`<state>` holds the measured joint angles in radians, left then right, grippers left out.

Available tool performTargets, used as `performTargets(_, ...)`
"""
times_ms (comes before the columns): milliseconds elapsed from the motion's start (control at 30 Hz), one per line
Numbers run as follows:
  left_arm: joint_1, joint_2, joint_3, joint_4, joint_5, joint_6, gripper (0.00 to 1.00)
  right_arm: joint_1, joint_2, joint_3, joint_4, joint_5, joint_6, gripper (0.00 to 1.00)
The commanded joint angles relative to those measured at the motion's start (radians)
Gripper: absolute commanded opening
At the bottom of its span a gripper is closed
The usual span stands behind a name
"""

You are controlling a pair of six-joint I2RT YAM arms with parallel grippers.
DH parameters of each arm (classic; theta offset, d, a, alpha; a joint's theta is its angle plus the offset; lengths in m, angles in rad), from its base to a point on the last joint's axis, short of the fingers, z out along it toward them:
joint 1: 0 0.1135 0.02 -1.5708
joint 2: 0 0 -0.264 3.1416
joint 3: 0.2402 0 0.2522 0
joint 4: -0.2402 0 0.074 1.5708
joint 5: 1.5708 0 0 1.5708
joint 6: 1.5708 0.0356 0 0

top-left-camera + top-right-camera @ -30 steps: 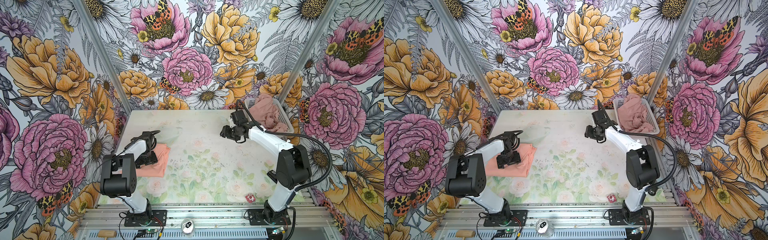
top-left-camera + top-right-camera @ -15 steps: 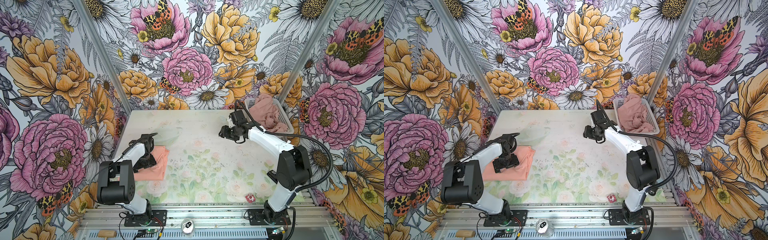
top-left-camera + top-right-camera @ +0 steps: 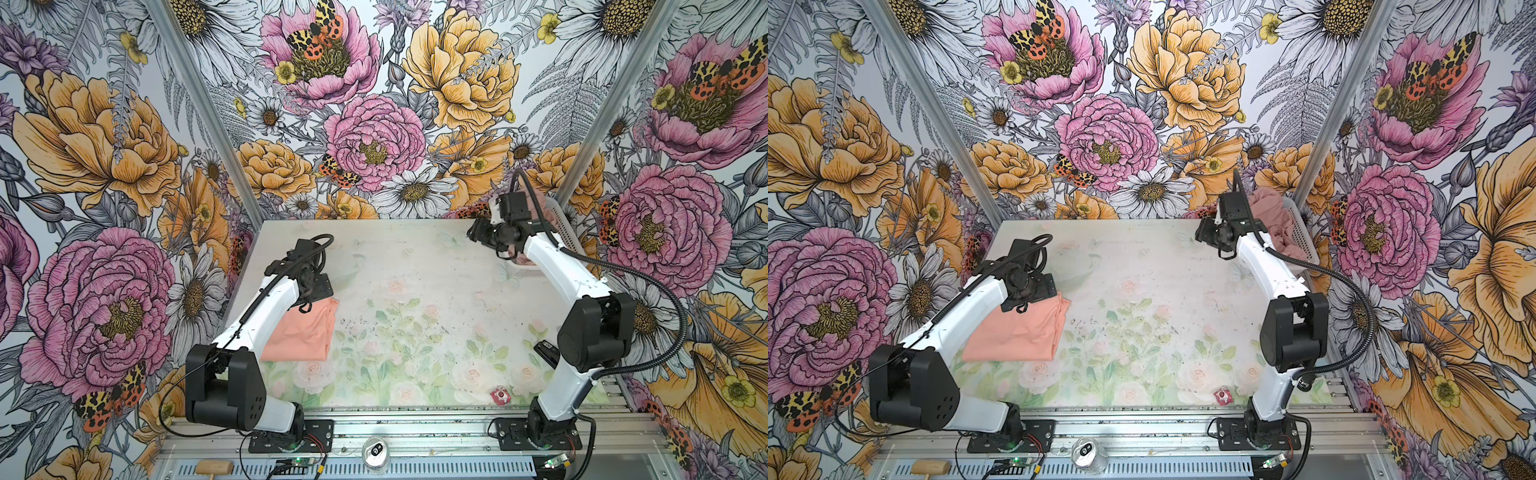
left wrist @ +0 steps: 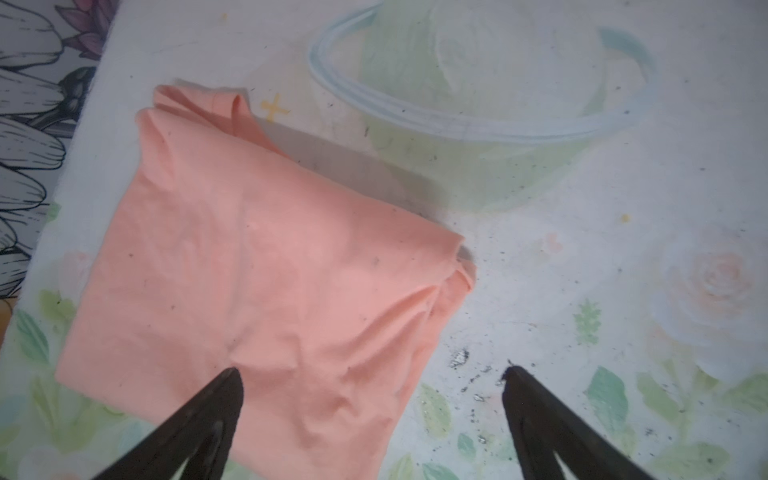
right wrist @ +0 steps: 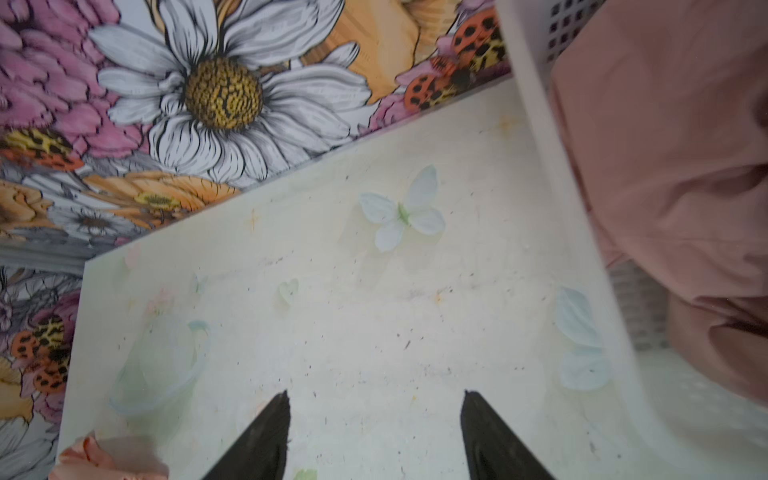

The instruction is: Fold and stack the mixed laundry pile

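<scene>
The peach-orange T-shirt (image 3: pixel 303 332) (image 3: pixel 1021 332) (image 4: pixel 257 270) lies folded into a flat rectangle on the table's left side. My left gripper (image 3: pixel 307 305) (image 3: pixel 1022 306) (image 4: pixel 371 370) hovers over its far right corner, open wide and holding nothing. One finger is over the cloth and the other over bare table. The dusty-pink garment (image 3: pixel 1273 216) (image 5: pixel 665 166) is heaped in the white basket (image 3: pixel 567 228) (image 3: pixel 1302 237) (image 5: pixel 536 104) at the back right. My right gripper (image 3: pixel 473 232) (image 3: pixel 1200 235) (image 5: pixel 376 395) is open and empty above the table, just left of the basket.
A small red object (image 3: pixel 500 395) (image 3: pixel 1222 395) lies near the front right edge. A black piece (image 3: pixel 546 353) sits by the right arm's base link. In front of the table, a can (image 3: pixel 376 453) and a wooden mallet (image 3: pixel 212 469) rest on the metal rail.
My left gripper's jaws have spread wider above the shirt, which lies still. The right gripper has opened further and moved back toward the basket.
</scene>
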<state>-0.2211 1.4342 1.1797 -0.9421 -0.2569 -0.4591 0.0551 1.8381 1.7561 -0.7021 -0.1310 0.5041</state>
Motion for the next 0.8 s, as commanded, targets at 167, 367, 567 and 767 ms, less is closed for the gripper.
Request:
performTargets(167,-0.170,0.065,0.050,0.116,0.097,-0.089,0.99,-0.174,0.280,0.371,-0.132,0.195,-0.087,0.82)
performTargets(367,-0.271,0.192,0.116,0.142,0.132,-0.112,0.99,-0.245,0.546,0.633,-0.226,0.250,-0.094,0.85)
performTargets(567,-0.317,0.259,0.166,0.149,0.139,-0.124,0.99,-0.291,0.692,0.670,-0.295,0.205,-0.056,0.83)
performTargets(767,-0.315,0.269,0.175,0.150,0.140,-0.116,0.99,-0.293,0.739,0.664,-0.304,0.113,-0.054,0.38)
